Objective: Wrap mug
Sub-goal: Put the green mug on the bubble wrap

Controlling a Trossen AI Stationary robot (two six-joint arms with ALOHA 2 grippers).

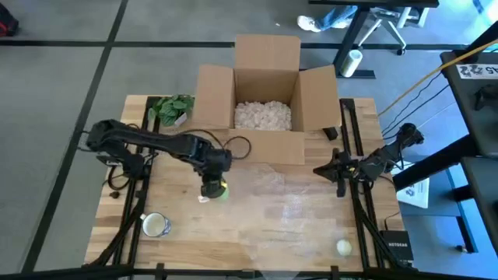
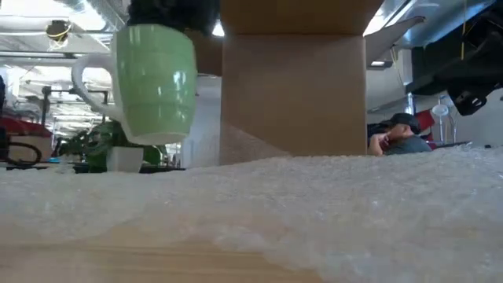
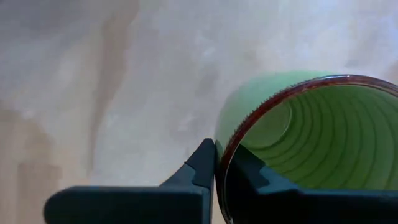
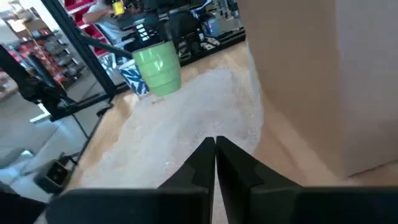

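Note:
A green mug [image 2: 153,82] with a white handle hangs upright above the left edge of a clear bubble-wrap sheet [image 1: 288,198] spread on the wooden table. My left gripper [image 1: 212,187] is shut on the mug, seen from above as a green spot [image 1: 220,191] and also in the right wrist view [image 4: 158,67]. My right gripper [image 1: 340,175] waits at the table's right side near the box, shut with nothing between its fingers [image 4: 215,149]. My left gripper [image 3: 216,146] pinches the mug's rim [image 3: 221,163], one finger inside the mug and one outside on its green wall. The fingers come from above, pointing down. The mug hangs upright below them, its base [image 2: 157,138] clear of the bubble wrap.
An open cardboard box [image 1: 268,101] with white packing peanuts stands at the table's far middle. A green plant [image 1: 173,109] is at the far left. A second pale mug [image 1: 156,225] stands near the front left, and a small pale object [image 1: 343,247] at the front right.

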